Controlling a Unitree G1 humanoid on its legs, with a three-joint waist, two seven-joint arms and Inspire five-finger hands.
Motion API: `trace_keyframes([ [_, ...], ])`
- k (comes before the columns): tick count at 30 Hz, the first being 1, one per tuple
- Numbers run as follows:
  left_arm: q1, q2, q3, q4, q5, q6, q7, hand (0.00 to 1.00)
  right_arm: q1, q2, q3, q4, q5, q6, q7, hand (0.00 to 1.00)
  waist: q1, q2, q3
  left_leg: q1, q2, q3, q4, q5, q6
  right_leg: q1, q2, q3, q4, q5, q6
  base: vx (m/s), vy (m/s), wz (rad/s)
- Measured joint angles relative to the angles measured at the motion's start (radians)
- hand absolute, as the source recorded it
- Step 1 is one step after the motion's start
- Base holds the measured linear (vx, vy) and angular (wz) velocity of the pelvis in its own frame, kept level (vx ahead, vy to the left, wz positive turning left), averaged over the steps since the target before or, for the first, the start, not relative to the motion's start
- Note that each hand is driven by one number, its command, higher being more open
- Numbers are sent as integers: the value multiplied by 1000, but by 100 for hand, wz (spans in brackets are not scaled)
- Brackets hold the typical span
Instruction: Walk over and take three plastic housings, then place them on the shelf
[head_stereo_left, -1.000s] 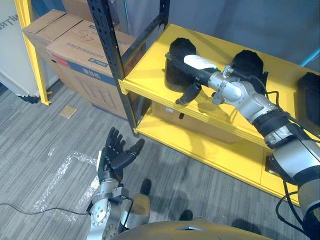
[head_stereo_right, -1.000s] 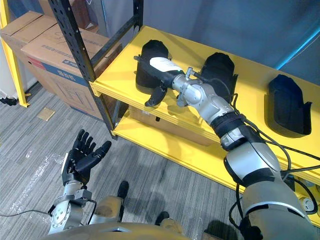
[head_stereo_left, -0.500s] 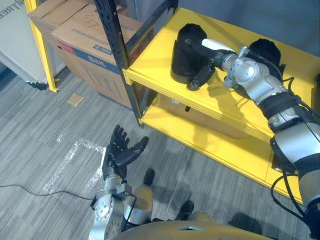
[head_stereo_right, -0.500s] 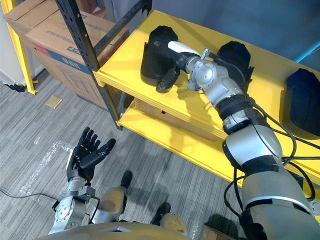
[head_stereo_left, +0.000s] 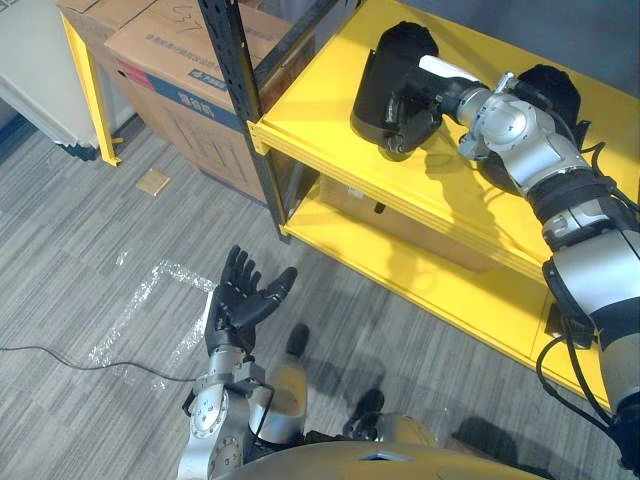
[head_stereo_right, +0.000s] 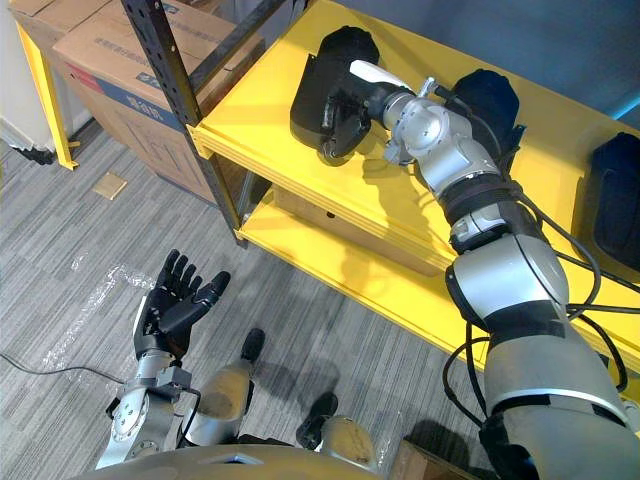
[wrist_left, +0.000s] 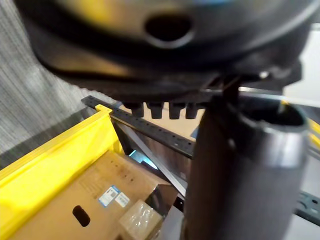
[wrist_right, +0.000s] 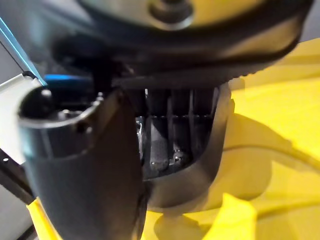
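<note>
Yellow shelf (head_stereo_left: 305, 112) with plastic housing (head_stereo_left: 376, 88); grey carpet (head_stereo_left: 100, 240), cardboard boxes (head_stereo_left: 165, 50) nearby

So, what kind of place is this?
Probably a storeroom or a warehouse corner: a yellow metal shelf with black posts, big cardboard boxes beside it, and black plastic housings standing on the shelf.

Counted: plastic housings (head_stereo_right: 312, 90) on the upper level of the shelf (head_stereo_right: 250, 110) — three, all black; cardboard boxes (head_stereo_right: 100, 50), at least four — two side by side left of the shelf, one on its lower level, one on the floor by my feet; yellow shelf levels in view, two; small tan square (head_stereo_left: 153, 181) on the floor, one.
</note>
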Motion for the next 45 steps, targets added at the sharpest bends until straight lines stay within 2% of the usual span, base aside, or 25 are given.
trace_keyframes([
  [6, 0, 1, -16, 0, 1, 2, 16, 100, 0, 6, 2, 0, -10, -35, 5, 0, 0, 3, 13, -4, 8, 1, 0, 3, -4, -13, 4, 4, 17, -6, -5, 0, 0, 0],
  [14, -1, 3, -21, 0, 1, 2, 17, 100, -17, 9, 36, 0, -49, -112, -1, 0, 0, 3, 13, -17, 20, 4, 0, 8, -12, -43, 8, 8, 48, -18, -17, -11, -21, -2],
  [25, -1, 11, -21, 0, 0, 2, 29, 100, -18, 9, 76, 4, -50, -137, -52, 0, 2, 3, 13, -24, 27, 3, 0, 15, -19, -66, 6, 11, 83, -34, -25, -7, -8, -1],
  [30, 0, 20, -21, -16, -4, 2, 40, 100, -18, 12, 74, 20, -50, -136, -134, 0, 6, 6, 18, -34, 29, -1, 0, 22, -22, -82, 4, 8, 107, -45, -28, -6, -5, 1],
  [31, 0, 20, -21, -21, -6, 2, 40, 100, -18, 18, 73, 20, -50, -136, -171, 100, 6, 7, 20, -34, 30, -1, 0, 22, -24, -86, 3, 8, 117, -51, -30, 0, 0, 0],
  [34, -1, 20, -21, -34, -9, 1, 36, 100, -18, 34, 69, 20, -49, -144, -240, 100, 10, 8, 21, -40, 34, -2, 0, 25, -28, -100, 3, 7, 134, -62, -35, -23, -39, 1],
  [38, 0, 19, -24, -36, -14, 1, 26, 100, -18, 70, 23, 14, -44, -189, -311, 100, 18, 14, 32, -46, 38, -5, -1, 30, -35, -115, 3, 6, 158, -78, -41, -8, -48, 3],
  [45, 0, 17, -35, -36, -39, 1, 13, 100, -18, 87, -48, -45, -5, -200, -329, 100, 20, 14, 33, -48, 40, -5, 0, 31, -36, -119, 4, 8, 166, -80, -43, 10, -25, 1],
])
